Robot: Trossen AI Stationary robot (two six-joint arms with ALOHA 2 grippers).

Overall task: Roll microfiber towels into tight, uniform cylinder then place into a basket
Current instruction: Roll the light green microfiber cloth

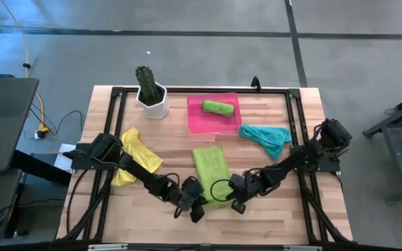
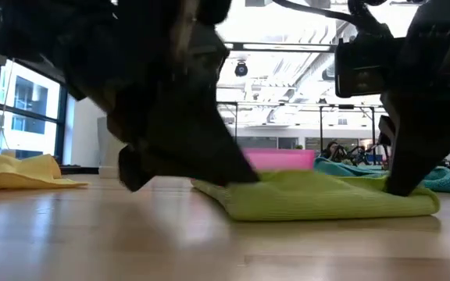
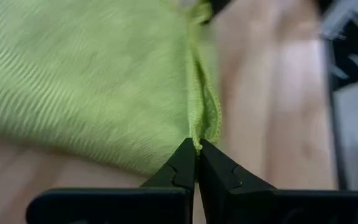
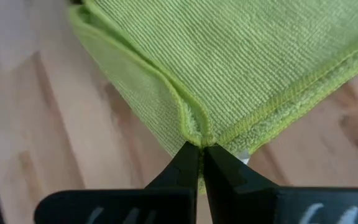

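A folded lime green towel (image 1: 211, 171) lies flat on the wooden table near its front edge. My left gripper (image 1: 195, 203) is shut on the towel's near left corner. My right gripper (image 1: 234, 201) is shut on its near right corner. The pink basket (image 1: 195, 122) stands at the far middle with a rolled green towel (image 1: 216, 107) lying in it. A teal towel (image 1: 265, 136) lies crumpled to the basket's right. A yellow towel (image 1: 135, 159) lies at the left, partly under my left arm. My left gripper pinches the towel's near left corner (image 3: 197, 138) between its two fingertips, where two stitched hems meet. The fingers slant down from the table's near left. The towel rests on the table (image 2: 311, 195). My right gripper pinches the towel's near right corner (image 4: 197, 135) between its fingertips, taking the folded layers' hemmed edges. The fingers (image 2: 401, 183) slant steeply down from the near right. The towel stays on the table and bunches slightly at the tips.
A white pot with a green cactus (image 1: 151, 94) stands at the far left, beside the basket. A dark frame (image 1: 201, 90) runs around the tabletop. Bare wood lies between the towel and the basket, and along the near edge.
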